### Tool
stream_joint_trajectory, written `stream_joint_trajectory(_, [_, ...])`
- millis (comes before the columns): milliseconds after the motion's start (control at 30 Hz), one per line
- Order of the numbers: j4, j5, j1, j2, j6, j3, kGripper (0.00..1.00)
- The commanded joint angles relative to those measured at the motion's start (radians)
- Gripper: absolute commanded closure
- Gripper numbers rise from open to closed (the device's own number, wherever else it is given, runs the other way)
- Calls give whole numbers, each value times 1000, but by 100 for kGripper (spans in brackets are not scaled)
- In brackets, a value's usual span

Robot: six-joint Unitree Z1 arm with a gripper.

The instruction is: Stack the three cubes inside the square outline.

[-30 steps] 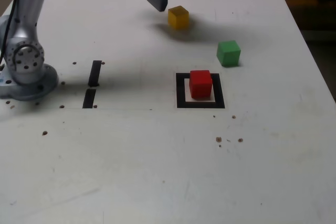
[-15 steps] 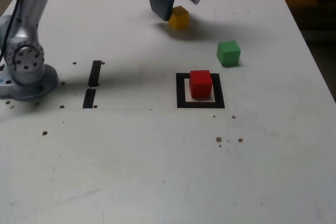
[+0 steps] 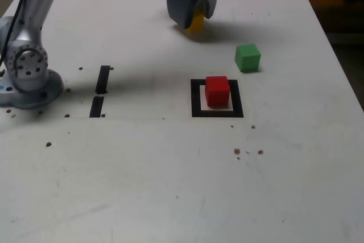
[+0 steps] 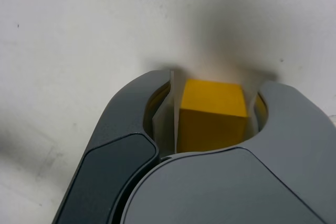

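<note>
At the bench's far side, the pincer [image 3: 191, 16] is clamped on the yellow cube [image 4: 212, 114].
Between its 2 jaws the cube sits low against the white bench [image 3: 170, 169]. Nearer the camera than the pincer, the red cube [image 3: 217, 91] rests inside the square outline [image 3: 195, 99]; the green cube [image 3: 248, 58] stands beside that outline, apart from the pincer, toward the exterior view's right.

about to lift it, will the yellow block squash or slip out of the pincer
The yellow block looks solid with crisp edges, so it probably won't squash. Its flat sides sit between the pincer pads, so slipping seems unlikely. It looks small and likely light.
</note>
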Motion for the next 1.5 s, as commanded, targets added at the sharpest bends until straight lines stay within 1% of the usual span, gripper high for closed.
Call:
stream_joint_trajectory(0, [0, 9, 0, -4, -1, 0, 76])
stream_joint_trajectory(67, [3, 14, 0, -9, -1, 0, 77])
stream_joint_trajectory(200, [27, 11, -9, -40, 1, -6, 79])
stream_joint_trajectory(267, [60, 10, -19, -72, 3, -15, 79])
stream_joint_trajectory(367, [145, 10, -56, -141, 9, -47, 79])
stream_joint_trajectory(433, [211, 6, -103, -192, 23, -81, 79])
stream_joint_trajectory(500, [272, 0, -171, -237, 40, -116, 79])
stream_joint_trajectory(567, [313, -10, -255, -273, 53, -140, 79])
stream_joint_trajectory(633, [335, -24, -346, -294, 50, -148, 79])
stream_joint_trajectory(733, [341, -46, -491, -297, 13, -146, 79])
stream_joint_trajectory(800, [338, -55, -563, -283, -19, -146, 79])
stream_joint_trajectory(967, [324, -63, -676, -242, -84, -143, 79])
stream_joint_trajectory(1067, [315, -71, -710, -203, -114, -158, 79])
stream_joint_trajectory(1200, [313, -82, -724, -147, -126, -179, 79])
stream_joint_trajectory(1333, [307, -81, -725, -112, -118, -167, 79])
stream_joint_trajectory(1467, [287, -72, -715, -109, -103, -142, 79])
